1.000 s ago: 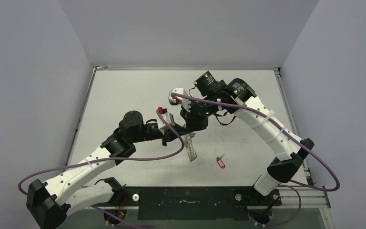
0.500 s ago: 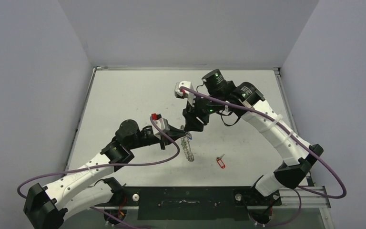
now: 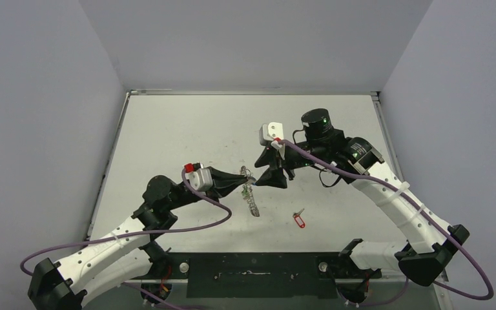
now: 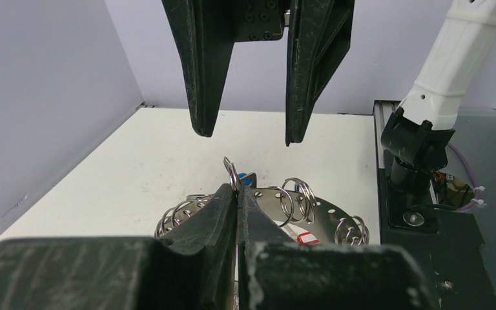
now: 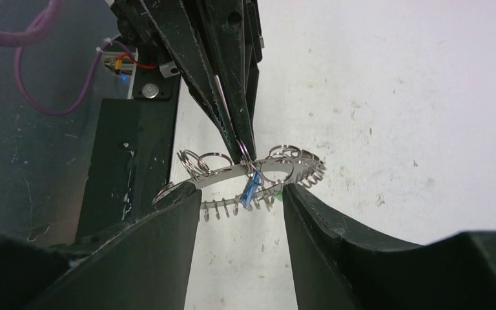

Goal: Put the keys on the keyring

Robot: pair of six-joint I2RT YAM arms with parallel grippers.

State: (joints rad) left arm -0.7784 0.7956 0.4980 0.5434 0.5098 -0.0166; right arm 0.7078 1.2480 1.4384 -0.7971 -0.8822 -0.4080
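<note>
From above, the left claw [image 3: 244,183] is clamped on the keyring [image 3: 252,201], holding it on edge above the table [image 3: 168,129]. The right claw [image 3: 263,175] is just beside it, tips pointing at it. The red key [image 3: 299,220] lies flat on the table, well apart from both, toward the right arm.

The left wrist view shows the left claw [image 4: 237,191] pinching one loop [image 4: 231,173] at the keyring's [image 4: 326,210] rim, jaws fully together. The right claw [image 4: 247,135] hangs above with its jaws parted and nothing between them.

In the right wrist view, the right claw [image 5: 239,200] stands open and empty on either side of the keyring [image 5: 278,169]. The blue key [image 5: 250,191] dangles under the rim, right below the left claw [image 5: 244,154], and seems to be hung on a loop.

The red key looks to be what is left. The right claw should close on the keyring beside the blue key. It should then hold the keyring, leaving the red key on the table for now. The left claw should hold the keyring steady and turn a free loop toward the right arm.
</note>
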